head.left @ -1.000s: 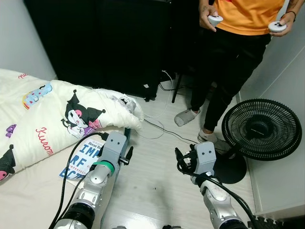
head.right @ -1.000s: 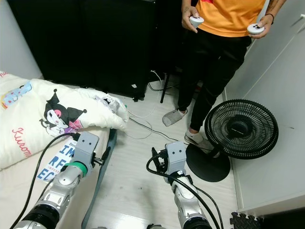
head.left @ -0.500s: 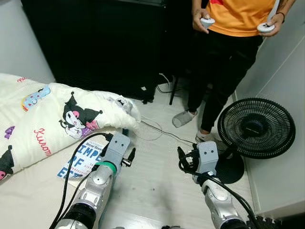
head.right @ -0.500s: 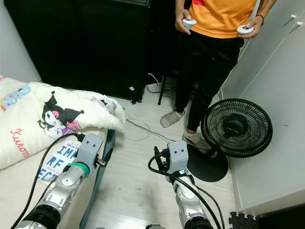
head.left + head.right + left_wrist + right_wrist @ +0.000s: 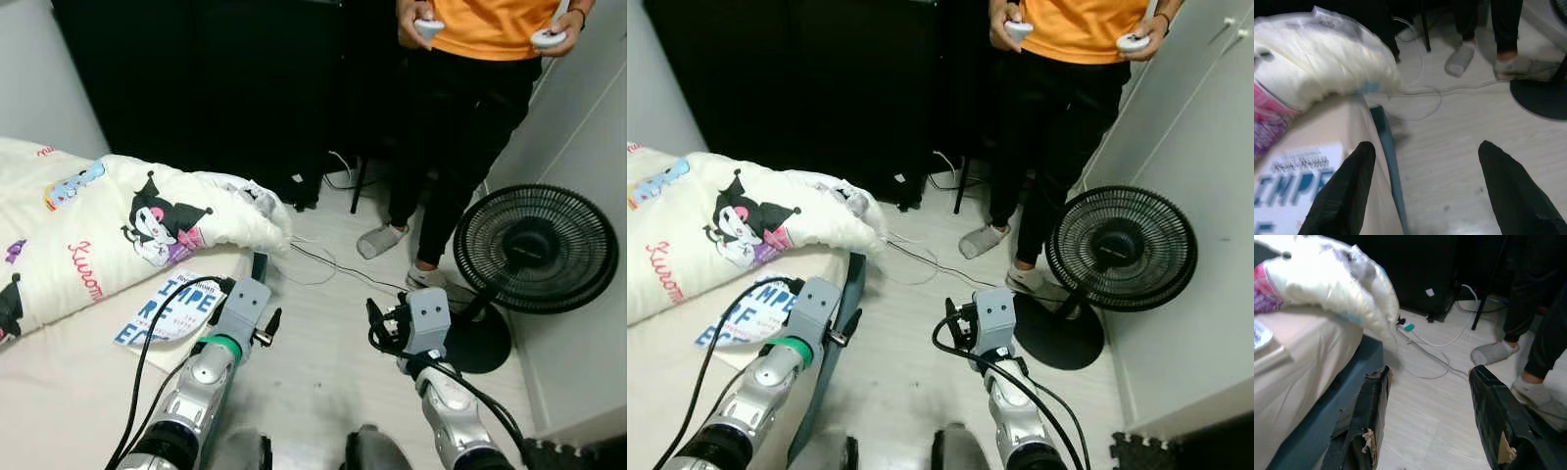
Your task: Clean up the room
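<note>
Cartoon blanket point(image 5: 127, 220), book point(image 5: 171, 308), fan point(image 5: 534, 250), person point(image 5: 470, 108)

Readable text: a book cover and a quilt

On the book point(image 5: 168, 308) lying on the bed I can read big blue letters, "IMPE", "RF" and "EC" in rows, with a small line above that I can't make out. On the cream quilt point(image 5: 118, 230), red cursive lettering reads roughly "Kuromi" beside the cartoon prints; I see nothing else legible.

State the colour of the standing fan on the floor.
Black: the fan, grille and round base alike. It shows best in the left eye view.
</note>
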{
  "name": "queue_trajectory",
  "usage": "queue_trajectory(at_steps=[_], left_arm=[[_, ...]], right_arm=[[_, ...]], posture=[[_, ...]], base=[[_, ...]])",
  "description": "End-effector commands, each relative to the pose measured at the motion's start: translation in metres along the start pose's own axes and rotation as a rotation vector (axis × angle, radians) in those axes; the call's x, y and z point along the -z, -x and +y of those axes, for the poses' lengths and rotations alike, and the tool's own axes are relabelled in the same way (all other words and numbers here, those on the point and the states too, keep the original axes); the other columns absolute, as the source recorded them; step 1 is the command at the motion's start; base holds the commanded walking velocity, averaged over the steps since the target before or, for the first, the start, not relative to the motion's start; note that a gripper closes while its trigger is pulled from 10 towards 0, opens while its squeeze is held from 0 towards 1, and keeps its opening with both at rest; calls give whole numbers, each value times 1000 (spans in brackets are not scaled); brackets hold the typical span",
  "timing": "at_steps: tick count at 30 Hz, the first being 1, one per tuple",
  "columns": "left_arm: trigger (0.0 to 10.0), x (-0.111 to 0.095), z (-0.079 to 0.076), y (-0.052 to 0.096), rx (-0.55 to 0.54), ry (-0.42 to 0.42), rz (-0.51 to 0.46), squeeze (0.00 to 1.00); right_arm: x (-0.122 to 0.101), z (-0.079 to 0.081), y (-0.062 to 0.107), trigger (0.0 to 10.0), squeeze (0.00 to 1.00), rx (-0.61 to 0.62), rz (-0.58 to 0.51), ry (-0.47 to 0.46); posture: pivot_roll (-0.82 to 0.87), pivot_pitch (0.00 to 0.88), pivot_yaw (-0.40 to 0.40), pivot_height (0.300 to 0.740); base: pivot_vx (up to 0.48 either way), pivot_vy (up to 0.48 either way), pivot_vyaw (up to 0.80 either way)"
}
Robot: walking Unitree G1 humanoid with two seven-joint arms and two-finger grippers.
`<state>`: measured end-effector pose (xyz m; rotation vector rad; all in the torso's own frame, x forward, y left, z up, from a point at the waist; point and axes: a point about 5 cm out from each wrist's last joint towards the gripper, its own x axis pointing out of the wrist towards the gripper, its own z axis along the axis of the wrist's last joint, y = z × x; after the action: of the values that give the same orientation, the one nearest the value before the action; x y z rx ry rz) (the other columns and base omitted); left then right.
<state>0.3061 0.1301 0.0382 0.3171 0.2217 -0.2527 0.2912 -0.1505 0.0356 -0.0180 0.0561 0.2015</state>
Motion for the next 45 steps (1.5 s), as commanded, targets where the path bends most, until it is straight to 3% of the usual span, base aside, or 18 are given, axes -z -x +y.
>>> queue_trajectory(at_steps=[1, 15, 20, 26, 29, 32, 34, 36, 42, 44, 45], left_arm=[[10000, 5, -3, 2, 11, -9, 17, 0], [10000, -15, 19, -1, -151, -70, -86, 0], [10000, -27, 39, -1, -247, -125, -143, 0], [10000, -24, 43, 2, -254, -199, -147, 0], [10000, -30, 45, 4, -292, -323, -195, 0], [10000, -32, 46, 4, -300, -353, -207, 0], [10000, -38, 52, 3, -308, -516, -240, 0], [10000, -38, 67, 0, -358, -679, -198, 0], [10000, -29, 85, -1, -399, -793, -114, 0], [10000, -10, 104, 5, -384, -865, 6, 0], [10000, -10, 104, 5, -384, -865, 6, 0]], right_arm=[[4, -3, 3, 10000, 0, 16, 13, -7], [-5, -4, 0, 10000, 0, 7, -30, -16], [-20, -7, -7, 10000, 0, 1, -92, -16], [-35, -13, -12, 10000, 0, 5, -148, 23], [-39, -21, -11, 10000, 0, 26, -159, 22], [-39, -22, -11, 10000, 0, 30, -160, 20], [-38, -22, -9, 10000, 0, 31, -155, 16], [-35, -21, -8, 10000, 0, 27, -145, 12], [-32, -18, -6, 10000, 0, 24, -137, 3], [-29, -16, -3, 10000, 0, 25, -129, -7], [-29, -16, -3, 10000, 0, 25, -129, -7]], posture=[[22, 34, 18, 602], [26, 37, 20, 527], [31, 47, 18, 502], [33, 62, 17, 477], [32, 70, 15, 467], [32, 70, 15, 467], [32, 73, 14, 467], [30, 77, 16, 467], [24, 80, 18, 467], [25, 86, 21, 467], [25, 86, 21, 467]], base=[[0, 0, 0], [0, 0, 0], [0, 0, 0], [0, 0, 0], [0, 0, 0], [0, 0, 0], [0, 0, 0], [0, 0, 0], [0, 0, 0], [0, 0, 0], [0, 0, 0]])
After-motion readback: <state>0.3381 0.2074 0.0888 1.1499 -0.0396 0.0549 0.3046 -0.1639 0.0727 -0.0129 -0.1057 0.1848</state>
